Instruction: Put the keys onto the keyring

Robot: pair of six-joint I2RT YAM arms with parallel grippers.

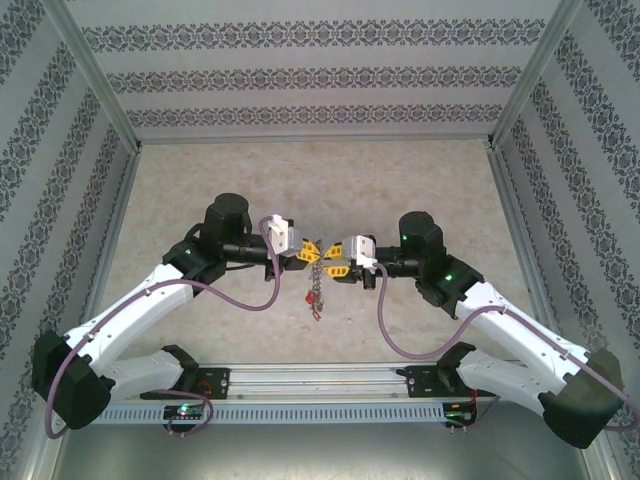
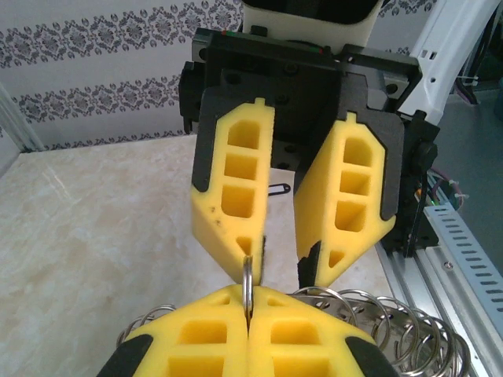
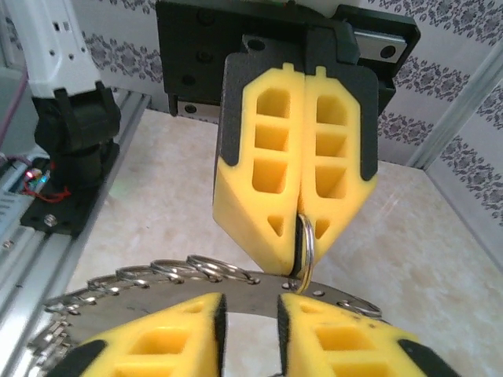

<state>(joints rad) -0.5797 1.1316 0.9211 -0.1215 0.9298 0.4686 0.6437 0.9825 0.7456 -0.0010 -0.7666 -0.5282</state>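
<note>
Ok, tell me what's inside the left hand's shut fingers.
One thin metal ring of the keyring, edge-on, pinched in the left hand. The yellow pads cover how deep it sits; any key between them can't be seen.

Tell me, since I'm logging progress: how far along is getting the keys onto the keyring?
Done: the keyring is up between both hands, a red-tagged key at its near end. In hand: the left hand is shut on one loop; the right hand stands open beside it. Left: whether other keys need threading, I cannot tell.
</note>
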